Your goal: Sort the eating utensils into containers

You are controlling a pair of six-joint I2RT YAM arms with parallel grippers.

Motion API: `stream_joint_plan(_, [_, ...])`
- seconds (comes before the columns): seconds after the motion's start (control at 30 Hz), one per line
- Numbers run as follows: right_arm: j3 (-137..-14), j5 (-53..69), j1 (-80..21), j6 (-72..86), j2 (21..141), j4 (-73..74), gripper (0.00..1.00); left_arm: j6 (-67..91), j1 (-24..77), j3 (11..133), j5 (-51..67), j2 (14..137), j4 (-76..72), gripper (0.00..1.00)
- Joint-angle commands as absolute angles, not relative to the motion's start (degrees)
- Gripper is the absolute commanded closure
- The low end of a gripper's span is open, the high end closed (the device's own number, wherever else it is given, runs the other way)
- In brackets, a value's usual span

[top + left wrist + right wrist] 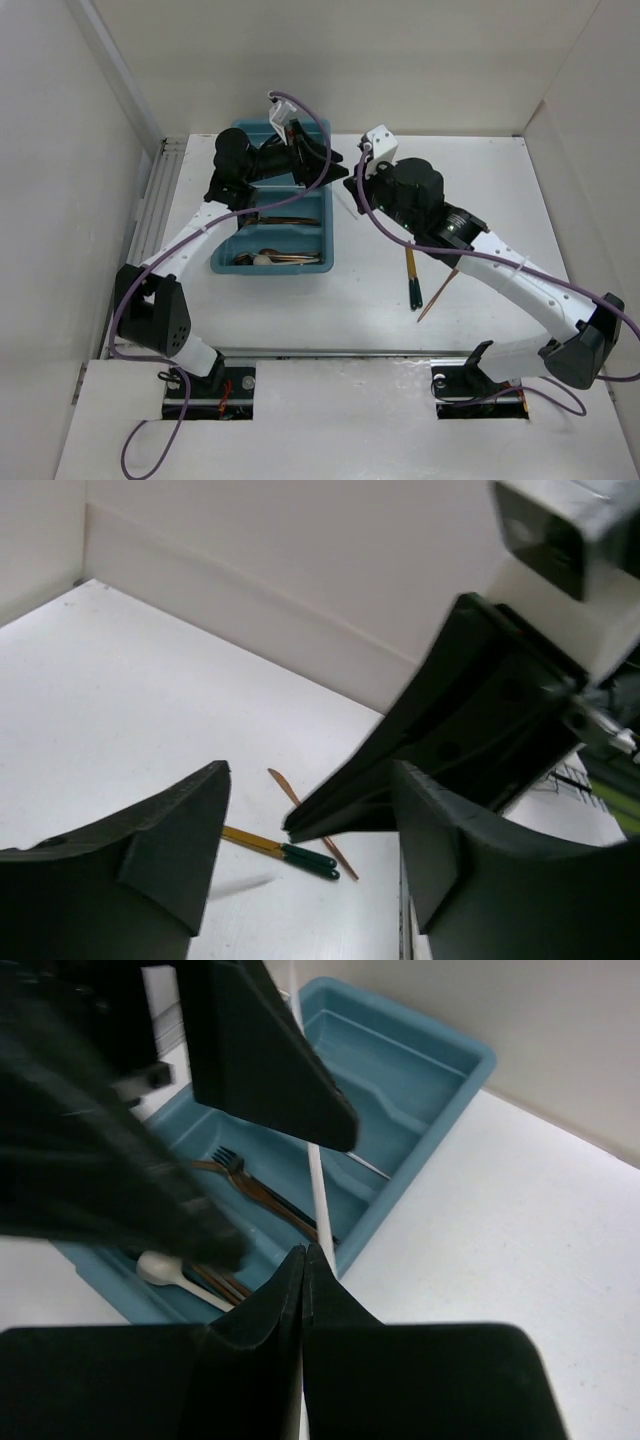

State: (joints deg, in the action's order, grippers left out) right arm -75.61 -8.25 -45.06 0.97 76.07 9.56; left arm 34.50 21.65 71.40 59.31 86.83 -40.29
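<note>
Now the right gripper (305, 1256) is pressed shut on a thin silver chopstick (314, 1175), which crosses the right rim of the teal tray (455, 1095). The left gripper (308, 778) is close beside it, with its fingers apart and empty. Copper forks (255, 1188) lie inside the tray. A green-handled piece (411, 278) lies on the open table (500, 180), well apart from the tray.

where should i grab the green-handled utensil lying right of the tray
Probably take the green-handled utensil near mid-length, where gold meets green, from straight above with the jaws across its width. It lies flat on the table, so only its slim sides offer grip, and the copper stick crowds its handle tip.
</note>
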Motion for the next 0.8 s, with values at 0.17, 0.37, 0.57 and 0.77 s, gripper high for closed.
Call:
stream_joint_plan(0.17, [-77.26, -7.46, -46.76, 0.44, 74.79, 5.1, 1.0, 31.73, 21.53, 74.0, 55.46, 87.19, -38.15, 0.64])
stream_joint_plan(0.37, [-76.11, -13.79, -46.76, 1.05, 74.63, 6.94, 1.0, 25.59, 19.35, 75.93, 54.23, 86.67, -28.94, 0.53])
stream_joint_plan(0.57, [-74.88, -15.21, -46.76, 1.05, 74.53, 9.84, 1.0, 10.92, 16.79, 77.78, 48.88, 86.13, -11.64, 0.46])
stream_joint_plan(0.77, [-76.88, -11.45, -39.33, 1.67, 76.46, 14.66, 0.54, 8.53, 16.17, 77.78, 43.25, 86.13, -7.03, 0.38])
